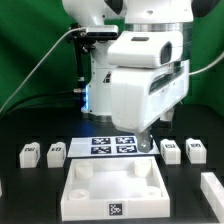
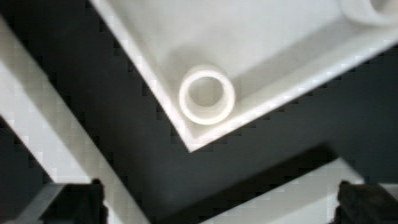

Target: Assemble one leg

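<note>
Four small white legs with square tags stand in a row on the black table: two on the exterior view's left (image 1: 30,153) (image 1: 57,150) and two on its right (image 1: 171,149) (image 1: 196,150). The large white panel (image 1: 75,190) lies in front of them. My gripper (image 1: 150,135) hangs over the panel's near right corner, apart from every leg. In the wrist view its two dark fingertips (image 2: 68,205) stand wide apart, so the gripper (image 2: 217,205) is open and empty. Below it shows the panel's corner (image 2: 267,60) with a round socket (image 2: 206,97). No leg shows in the wrist view.
The marker board (image 1: 112,146) lies between the two pairs of legs, just behind the panel. Another white part (image 1: 212,186) sits at the exterior view's right edge. The arm's white base stands behind the marker board.
</note>
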Robot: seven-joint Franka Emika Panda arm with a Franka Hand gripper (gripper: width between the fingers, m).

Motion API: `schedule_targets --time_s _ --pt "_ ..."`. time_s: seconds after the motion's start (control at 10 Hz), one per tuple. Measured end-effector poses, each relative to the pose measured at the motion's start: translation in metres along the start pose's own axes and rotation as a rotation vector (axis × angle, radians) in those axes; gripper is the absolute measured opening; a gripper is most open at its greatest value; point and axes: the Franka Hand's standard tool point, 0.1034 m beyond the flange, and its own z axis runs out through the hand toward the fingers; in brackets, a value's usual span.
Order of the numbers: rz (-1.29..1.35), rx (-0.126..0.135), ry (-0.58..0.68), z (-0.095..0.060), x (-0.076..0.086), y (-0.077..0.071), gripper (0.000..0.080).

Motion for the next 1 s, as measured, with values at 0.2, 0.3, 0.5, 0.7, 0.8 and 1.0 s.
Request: schedule_targets --time_s 0.2,0.3,0.5,0.7,0.8,1.0 --pt "-0.240 0.009 -0.004 0.014 -0.032 -0.037 0.0650" --pt "-0.347 0.018 -0.005 0.021 -0.049 -0.052 0.0650" --pt "-0.333 0.019 0.002 0.038 -0.074 -0.072 0.0650" --pt "-0.322 0.016 0.013 0.059 -0.090 -0.084 0.0650" --pt "-0.324 0.000 0.024 0.070 -0.091 -0.086 0.0650" --pt "-0.321 -0.001 0.034 0.087 -0.091 -0.089 0.0650"
